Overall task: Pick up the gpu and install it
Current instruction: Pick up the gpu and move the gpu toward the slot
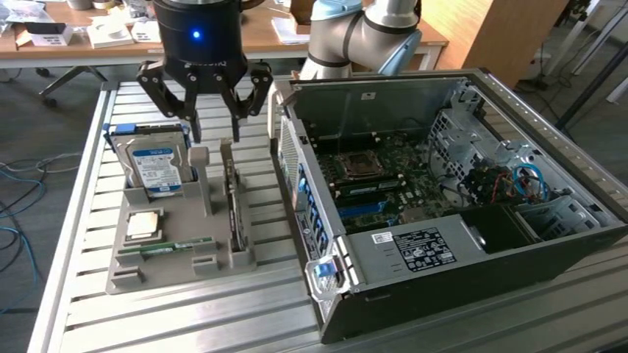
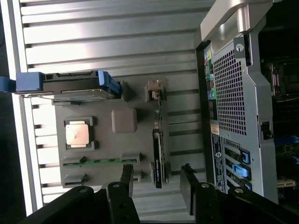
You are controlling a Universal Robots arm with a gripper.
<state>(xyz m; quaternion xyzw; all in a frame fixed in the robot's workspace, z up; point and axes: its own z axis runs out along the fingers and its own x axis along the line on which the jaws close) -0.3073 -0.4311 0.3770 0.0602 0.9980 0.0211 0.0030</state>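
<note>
The end effector (image 1: pixel 216 138) points down — jaws apart.

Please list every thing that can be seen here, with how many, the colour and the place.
gpu: one, dark, on edge in holder, side nearest the case
hard drive: one, silver, blue-white label, upright in holder
cpu: one, silver, flat in holder
memory stick: one, green, on edge in holder
holder: one, grey, on table
PC case: one, black, open, exterior view's right
table: one, slatted metal, under everything
arm: one, grey and blue, behind case
gripper: one, black, above holder, jaws open
</note>
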